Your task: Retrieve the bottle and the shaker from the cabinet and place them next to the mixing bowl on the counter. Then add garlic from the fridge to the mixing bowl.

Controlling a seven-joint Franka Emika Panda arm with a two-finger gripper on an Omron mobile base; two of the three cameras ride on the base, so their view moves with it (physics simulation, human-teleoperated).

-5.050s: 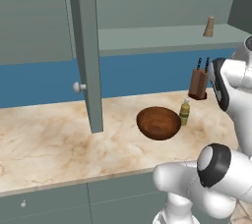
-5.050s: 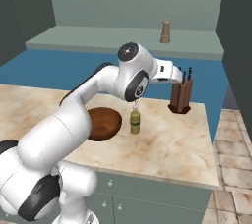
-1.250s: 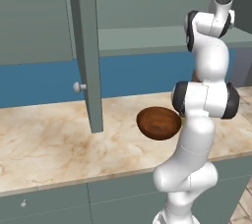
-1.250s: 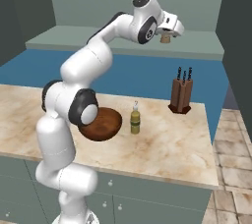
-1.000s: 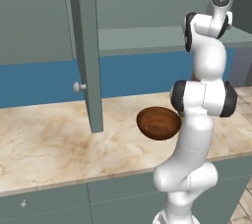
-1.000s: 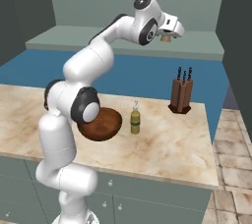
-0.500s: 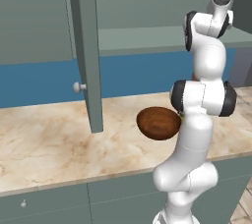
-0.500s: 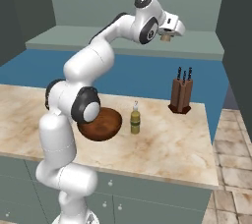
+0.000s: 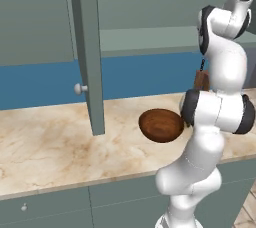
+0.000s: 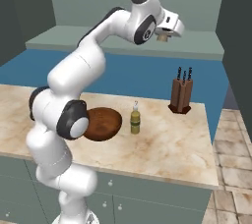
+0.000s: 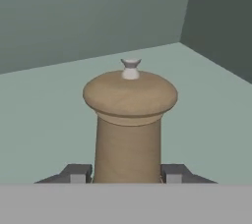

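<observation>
Gripping shaker (image 11: 129,120) | tan, mushroom-capped, pale knob | tool (image 11: 127,173) apparently clamped

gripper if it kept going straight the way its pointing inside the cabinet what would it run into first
The shaker itself: the gripper is already shut on its lower body, so it blocks the line at once. Past it lies the cabinet back wall, probably next, though depth is hard to judge.

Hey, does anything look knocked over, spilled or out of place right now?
Nothing stands out. The shaker is held upright off the cabinet shelf between the gripper tips, and the bottle stands upright beside the mixing bowl on the counter.
</observation>
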